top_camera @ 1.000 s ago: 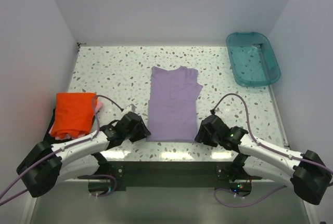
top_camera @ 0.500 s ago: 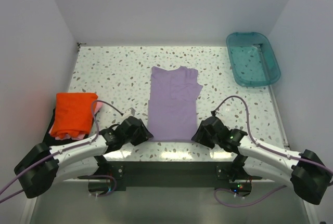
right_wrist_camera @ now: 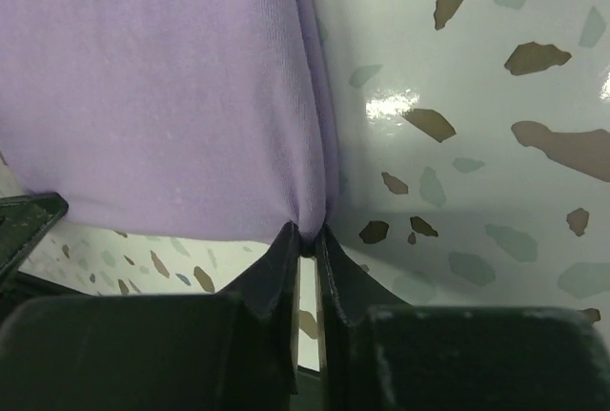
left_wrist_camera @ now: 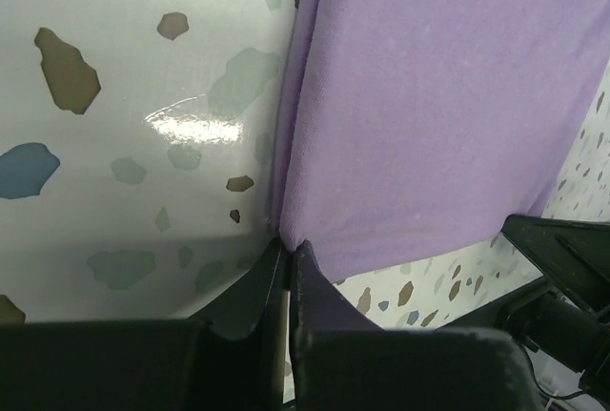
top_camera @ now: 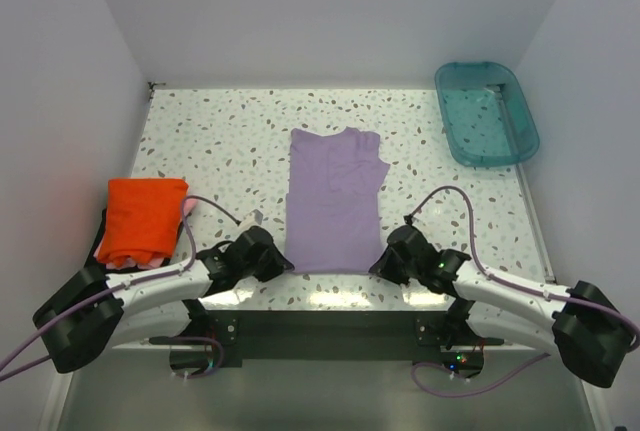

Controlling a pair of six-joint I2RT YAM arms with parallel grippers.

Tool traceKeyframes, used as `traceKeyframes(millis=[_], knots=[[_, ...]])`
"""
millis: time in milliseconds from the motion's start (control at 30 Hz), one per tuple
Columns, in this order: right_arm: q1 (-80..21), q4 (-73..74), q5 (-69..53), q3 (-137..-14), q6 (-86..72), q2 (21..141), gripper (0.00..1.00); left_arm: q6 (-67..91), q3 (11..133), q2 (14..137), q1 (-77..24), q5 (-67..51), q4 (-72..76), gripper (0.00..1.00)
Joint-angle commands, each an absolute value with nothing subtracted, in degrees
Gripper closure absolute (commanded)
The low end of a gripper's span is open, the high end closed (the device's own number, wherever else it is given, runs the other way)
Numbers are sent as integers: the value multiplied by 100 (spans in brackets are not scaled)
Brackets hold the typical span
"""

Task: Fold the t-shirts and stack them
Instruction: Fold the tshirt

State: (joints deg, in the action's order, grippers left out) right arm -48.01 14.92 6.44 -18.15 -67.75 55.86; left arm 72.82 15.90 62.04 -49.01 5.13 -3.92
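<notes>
your left tool point(left_wrist_camera: 289, 249) and right tool point(right_wrist_camera: 307, 239) gripped the lavender t-shirt point(top_camera: 335, 196) by its near corners; you needed to lift both evenly.

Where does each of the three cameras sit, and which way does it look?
Top: high behind the robot, looking down on the table; left arm and right arm show.
Left wrist: low over the purple shirt's near-left corner; own jaws pinch it.
Right wrist: likewise, near-right corner; jaws pinching.
Shared: all see the purple shirt.

A glossy speckled terrazzo table point(top_camera: 220, 141) sits boxed in by plain white walls point(top_camera: 330, 11).
</notes>
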Motion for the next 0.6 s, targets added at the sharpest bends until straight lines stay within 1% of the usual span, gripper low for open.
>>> traceKeyframes(millis=[0,67,200,300,400,433,500,567], knots=[[-4834,1889,809,-1837,-6645,5520,97,7014,1432,6346,-4975,580,-1300,100],[-4834,2170,791,-1889,-6522,5388,100,6970,1555,6224,-5027,615,-1545,100],[-4974,2601,633,-1819,-6504,4835,100,7031,1757,5863,-5282,782,-2038,100],[-5465,3031,799,-1775,-6732,4343,100,7268,1933,5617,-5685,1028,-2486,100],[-6247,3444,1168,-1872,-7083,4087,100,7628,2056,5493,-6239,1248,-2812,100],[-6675,3663,1282,-1924,-7154,4052,100,7812,2109,5484,-6397,1352,-2987,100],[-7204,3945,1730,-2205,-7321,4034,100,7936,2381,5493,-6863,1598,-3198,100],[-7373,4585,2194,-2660,-7269,4052,100,8059,2810,5555,-7135,1809,-3707,100]])
